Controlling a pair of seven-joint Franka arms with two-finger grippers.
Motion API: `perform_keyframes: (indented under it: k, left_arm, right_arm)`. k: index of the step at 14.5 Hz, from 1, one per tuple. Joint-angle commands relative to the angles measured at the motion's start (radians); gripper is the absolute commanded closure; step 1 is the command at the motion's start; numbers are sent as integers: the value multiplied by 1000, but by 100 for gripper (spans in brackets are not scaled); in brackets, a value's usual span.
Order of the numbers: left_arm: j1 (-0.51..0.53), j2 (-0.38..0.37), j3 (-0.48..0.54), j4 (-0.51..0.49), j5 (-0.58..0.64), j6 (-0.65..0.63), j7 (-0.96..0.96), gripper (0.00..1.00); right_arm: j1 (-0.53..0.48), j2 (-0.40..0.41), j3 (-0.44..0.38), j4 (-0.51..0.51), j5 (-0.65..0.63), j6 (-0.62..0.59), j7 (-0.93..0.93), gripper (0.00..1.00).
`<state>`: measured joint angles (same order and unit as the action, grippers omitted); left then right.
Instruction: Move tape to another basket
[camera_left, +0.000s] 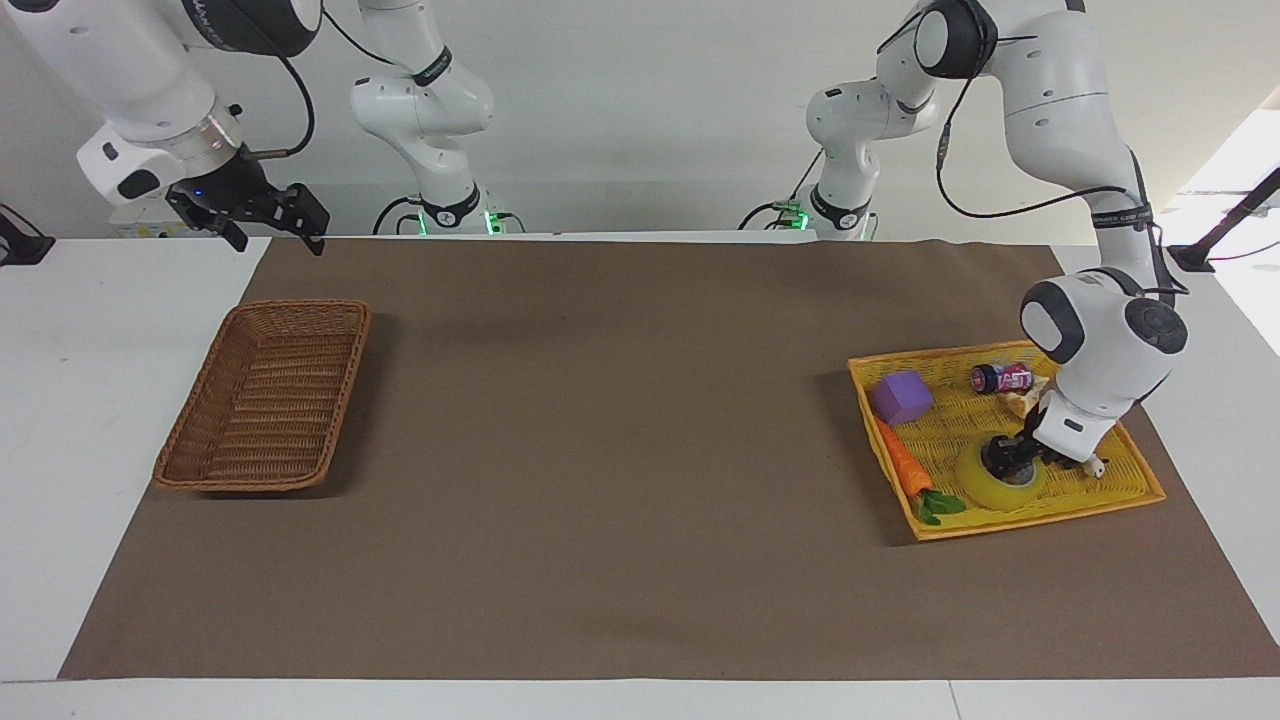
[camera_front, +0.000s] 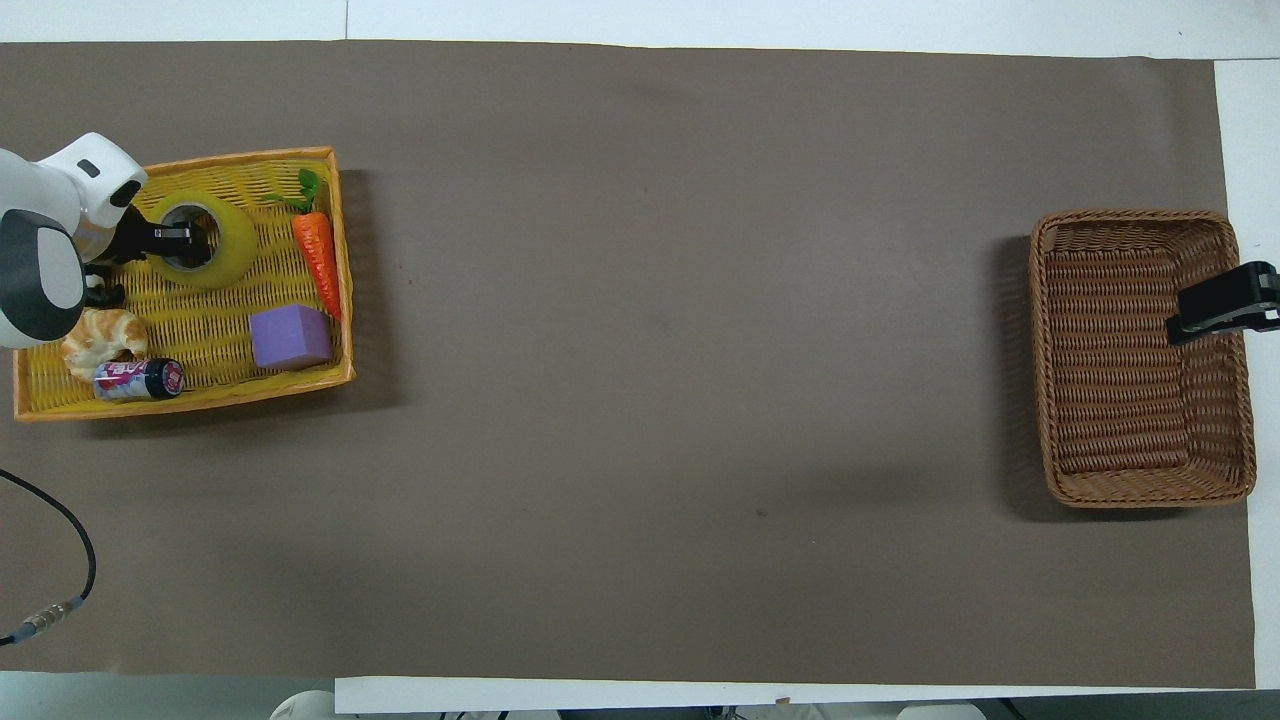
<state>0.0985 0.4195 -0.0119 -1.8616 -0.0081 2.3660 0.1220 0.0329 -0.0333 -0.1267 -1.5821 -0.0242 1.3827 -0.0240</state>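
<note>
The tape (camera_left: 985, 490) (camera_front: 235, 250), a yellow roll, lies flat in the bright yellow tray (camera_left: 1100, 490) (camera_front: 180, 330) at the left arm's end of the table. My left gripper (camera_left: 1005, 460) (camera_front: 165, 238) is low over the roll, and its tip reaches into the core hole. The roll still rests on the tray floor. The brown wicker basket (camera_left: 265, 400) (camera_front: 1120, 360) sits with nothing in it at the right arm's end. My right gripper (camera_left: 280, 240) (camera_front: 1215, 312) waits open, raised over the basket's edge nearest the robots.
The tray also holds an orange carrot (camera_left: 905, 470) (camera_front: 317, 250), a purple block (camera_left: 902, 397) (camera_front: 290, 337), a small can (camera_left: 1000, 378) (camera_front: 138, 379) and a croissant (camera_front: 100, 335). A brown mat (camera_left: 620, 450) covers the table between tray and basket.
</note>
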Motion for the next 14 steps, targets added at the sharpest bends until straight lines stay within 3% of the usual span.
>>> perform_keyframes:
  k: [1,6,9,11,14]
  left_arm:
    - [-2,19,4,12,2,3,11,100]
    - [-26,29,3,156,0,-180,4,100]
    - [-71,-8,1,274,-12,-374,-31,100]
    - [-135,-48,-3,309,-18,-483,-154,100]
    - [-235,-97,-5,315,-232,-557,-352,100]
  right_arm:
    - [-8,-28,7,-33,3,15,-19,0]
    - [-8,-28,7,-33,1,15,-19,0]
    - [-8,-28,7,-33,1,15,-17,0]
    - [-8,-28,7,-33,3,15,-19,0]
    - [-8,-28,7,-33,1,15,-19,0]
